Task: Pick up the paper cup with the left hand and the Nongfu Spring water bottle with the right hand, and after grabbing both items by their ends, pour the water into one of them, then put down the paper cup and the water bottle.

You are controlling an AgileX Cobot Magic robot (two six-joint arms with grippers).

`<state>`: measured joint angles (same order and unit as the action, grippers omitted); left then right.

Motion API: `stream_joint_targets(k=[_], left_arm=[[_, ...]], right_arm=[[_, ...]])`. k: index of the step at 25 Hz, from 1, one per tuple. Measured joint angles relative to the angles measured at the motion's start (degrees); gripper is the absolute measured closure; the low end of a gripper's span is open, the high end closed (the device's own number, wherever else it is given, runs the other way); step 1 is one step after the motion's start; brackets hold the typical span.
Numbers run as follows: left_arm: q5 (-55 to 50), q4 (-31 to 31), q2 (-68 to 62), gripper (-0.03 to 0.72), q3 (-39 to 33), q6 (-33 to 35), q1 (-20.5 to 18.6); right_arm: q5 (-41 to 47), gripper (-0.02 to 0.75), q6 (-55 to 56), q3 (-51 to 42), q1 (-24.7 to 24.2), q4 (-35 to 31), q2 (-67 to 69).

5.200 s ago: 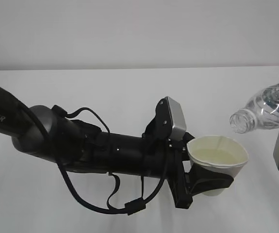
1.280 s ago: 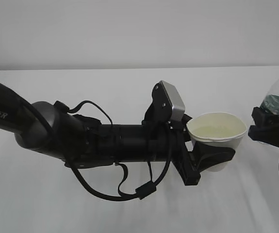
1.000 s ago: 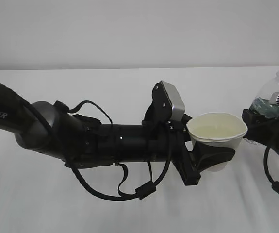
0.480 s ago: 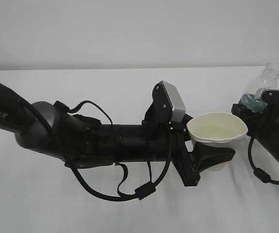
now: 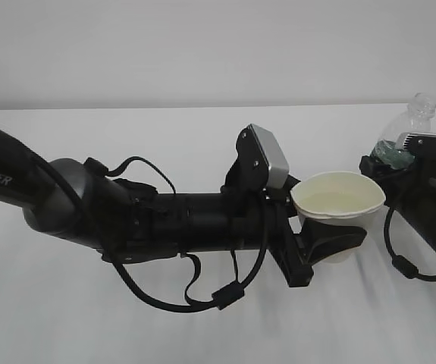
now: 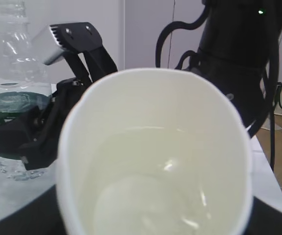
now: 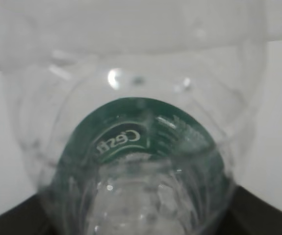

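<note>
Cup: upright, above the white surface, gripped low by the left pincer; water inside.
Bottle: upright at the right edge, neck up, gripped at its green band by the right pincer.

White table spans the exterior view; matte, evenly lit, soft shadows. Plain pale grey wall behind, meeting the table's far edge. Left wrist view: pale wall with a vertical seam, brown floor at right beyond the table edge.
</note>
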<state>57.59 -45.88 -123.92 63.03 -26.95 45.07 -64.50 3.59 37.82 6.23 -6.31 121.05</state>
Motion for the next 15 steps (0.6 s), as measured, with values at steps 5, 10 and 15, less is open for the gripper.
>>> stream_joint_targets(k=[5, 10, 15], left_arm=[[0.00, 0.26, 0.00, 0.265, 0.00, 0.00, 0.00], [0.00, 0.39, 0.00, 0.265, 0.00, 0.00, 0.00], [0.00, 0.39, 0.00, 0.265, 0.00, 0.00, 0.00]], right_arm=[[0.00, 0.300, 0.00, 0.00, 0.00, 0.00, 0.00], [0.00, 0.300, 0.00, 0.00, 0.00, 0.00, 0.00], [0.00, 0.300, 0.00, -0.63, 0.00, 0.00, 0.00]])
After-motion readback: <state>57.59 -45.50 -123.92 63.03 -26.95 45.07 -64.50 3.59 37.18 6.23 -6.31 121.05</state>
